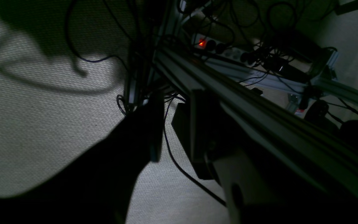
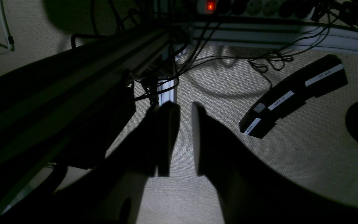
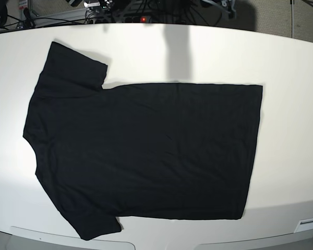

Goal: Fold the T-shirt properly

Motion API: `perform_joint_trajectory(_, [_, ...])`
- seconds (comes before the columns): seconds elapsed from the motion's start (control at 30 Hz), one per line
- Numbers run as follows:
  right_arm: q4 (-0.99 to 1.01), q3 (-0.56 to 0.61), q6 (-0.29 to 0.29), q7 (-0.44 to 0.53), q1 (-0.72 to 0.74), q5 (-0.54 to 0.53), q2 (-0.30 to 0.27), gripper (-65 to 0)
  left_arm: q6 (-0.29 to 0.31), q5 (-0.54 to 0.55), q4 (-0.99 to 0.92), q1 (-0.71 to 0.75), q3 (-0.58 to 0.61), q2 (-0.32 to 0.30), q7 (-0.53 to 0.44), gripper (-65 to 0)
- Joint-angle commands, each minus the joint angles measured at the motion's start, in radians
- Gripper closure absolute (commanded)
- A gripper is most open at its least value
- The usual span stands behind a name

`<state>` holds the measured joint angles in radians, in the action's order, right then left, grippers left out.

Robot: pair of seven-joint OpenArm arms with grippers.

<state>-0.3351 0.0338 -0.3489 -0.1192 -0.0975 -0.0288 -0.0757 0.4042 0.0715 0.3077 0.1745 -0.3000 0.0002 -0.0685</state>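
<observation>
The T-shirt (image 3: 146, 151) lies spread flat on the white table (image 3: 292, 78), plain black side up, collar and sleeves to the left, hem to the right. No print shows. Neither gripper appears in the base view. Both wrist views are dark and look down past the table frame to the floor. My right gripper (image 2: 182, 140) has its two dark fingers (image 2: 166, 137) a small gap apart, with nothing between them. My left gripper (image 1: 169, 137) shows one finger (image 1: 154, 130) clearly and the other as a dark block, with a narrow gap and nothing in it.
An aluminium frame rail (image 1: 259, 102) runs close beside my left gripper and another rail (image 2: 73, 74) beside my right. Cables and a power strip with a red light (image 2: 210, 5) lie on the carpet. A black labelled device (image 2: 291, 96) lies to the right.
</observation>
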Motion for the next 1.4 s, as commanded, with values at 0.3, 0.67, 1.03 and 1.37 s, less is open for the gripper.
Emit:
perform_joint_trajectory(0.3, [-0.007,0.001,-0.01,0.008,0.003,0.0,-0.002,-12.6,0.014,0.006,0.006,0.008,0.0,0.0,-0.008,-15.0])
perform_joint_trajectory(0.67, [-0.007,0.001,-0.01,0.011,0.003,0.0,-0.007,-12.6,0.014,0.006,0.006,0.008,0.0,0.0,-0.008,-15.0])
perform_joint_trajectory(1.03, [-0.007,0.001,-0.01,0.011,0.003,0.0,-0.007,-12.6,0.014,0.006,0.006,0.008,0.0,0.0,-0.008,-15.0])
perform_joint_trajectory(1.37, [-0.01,0.001,-0.01,0.016,0.003,0.054,-0.008,-12.7,0.014,0.005,0.006,0.008,0.0,0.0,-0.006,-15.0])
